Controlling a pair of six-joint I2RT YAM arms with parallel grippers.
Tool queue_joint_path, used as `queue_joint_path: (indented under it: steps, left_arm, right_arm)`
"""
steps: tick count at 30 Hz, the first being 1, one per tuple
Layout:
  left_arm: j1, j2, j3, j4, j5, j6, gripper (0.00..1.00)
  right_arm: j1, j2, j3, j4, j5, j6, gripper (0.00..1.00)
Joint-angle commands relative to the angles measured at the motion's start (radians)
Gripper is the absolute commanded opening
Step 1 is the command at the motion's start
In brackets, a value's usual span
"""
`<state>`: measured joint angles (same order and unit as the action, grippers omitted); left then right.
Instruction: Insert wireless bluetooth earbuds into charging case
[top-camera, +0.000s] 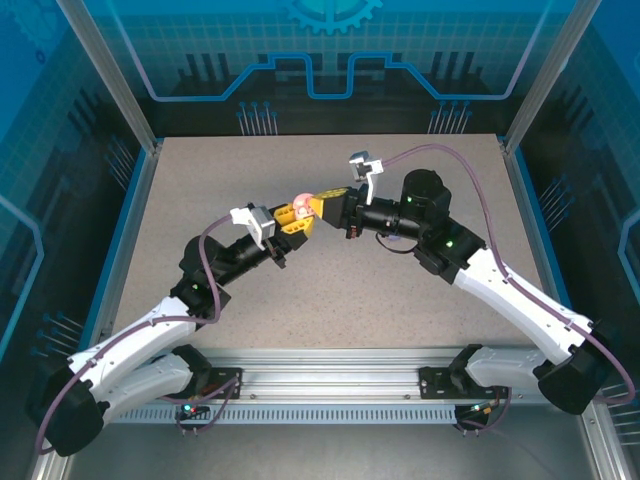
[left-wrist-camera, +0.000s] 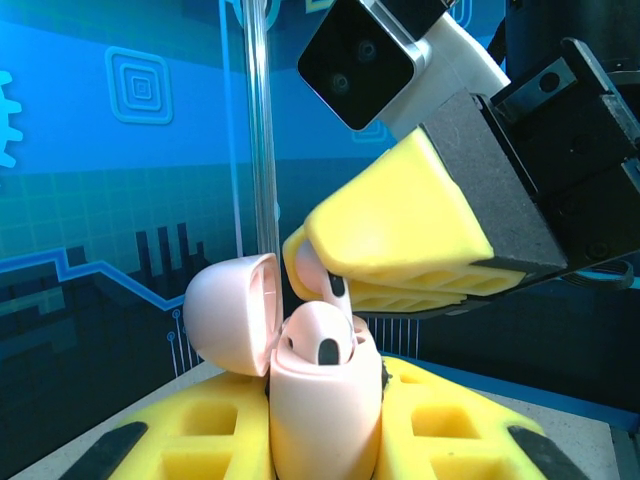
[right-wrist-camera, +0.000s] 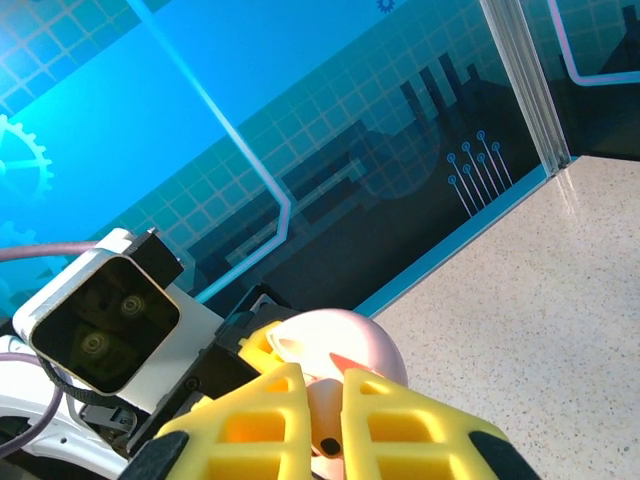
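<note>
Pale pink stemmed earbud (left-wrist-camera: 335, 290), pinched in the closed right gripper (left-wrist-camera: 305, 262), hangs mid-frame just over the open pink charging case (left-wrist-camera: 325, 410) clamped by the left gripper (left-wrist-camera: 325, 445). With 1 seated bud (left-wrist-camera: 318, 345) beside it, I'd lower it straight, stem first, releasing only once home.

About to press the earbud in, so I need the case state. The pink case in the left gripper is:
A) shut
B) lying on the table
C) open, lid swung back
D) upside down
C: in the left wrist view the pink case stands upright between the left gripper's yellow fingers, with its lid swung open to one side.
</note>
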<state>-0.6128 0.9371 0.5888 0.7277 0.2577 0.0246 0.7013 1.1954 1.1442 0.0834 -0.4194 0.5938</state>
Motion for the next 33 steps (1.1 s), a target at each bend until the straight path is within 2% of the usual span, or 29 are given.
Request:
queue_joint_path:
  steps: [1,5,6,9,11,14,20,24,27,33]
  left_arm:
    - [-0.004,-0.012,0.047,0.058,-0.008,0.005,0.0]
    - [-0.004,-0.004,0.049,0.056,-0.007,0.003,0.0]
    - [-0.005,-0.003,0.049,0.055,-0.006,0.002,0.0]
    - [-0.005,0.002,0.05,0.05,-0.006,0.001,0.0]
    - [-0.004,0.004,0.049,0.046,-0.006,0.002,0.0]
    - [-0.005,0.009,0.046,0.044,-0.008,0.001,0.0]
    - [-0.004,0.016,0.028,0.04,-0.014,0.002,0.0]
    - [-0.003,0.025,0.013,0.027,-0.011,0.006,0.0]
    - [-0.005,0.034,0.001,0.005,0.004,0.006,0.0]
    - [-0.004,0.047,-0.03,-0.014,0.03,-0.01,0.0]
  right_arm:
    - [0.002,-0.012,-0.014,-0.031,0.013,-0.024,0.12]
    - [0.001,-0.002,0.003,-0.04,0.016,-0.025,0.18]
    - [0.001,0.0,0.007,-0.045,0.019,-0.025,0.22]
    - [-0.002,-0.002,0.033,-0.065,0.043,-0.022,0.46]
    - [-0.01,-0.011,0.058,-0.082,0.047,-0.023,0.55]
    - [-0.027,-0.04,0.089,-0.114,0.055,-0.027,0.62]
    - [-0.06,-0.115,0.095,-0.213,0.102,-0.04,0.7]
    - [-0.093,-0.128,0.098,-0.324,0.154,-0.037,0.71]
    - [-0.128,-0.095,0.134,-0.438,0.172,-0.039,0.71]
    - [-0.162,0.066,0.316,-0.698,0.225,-0.093,0.71]
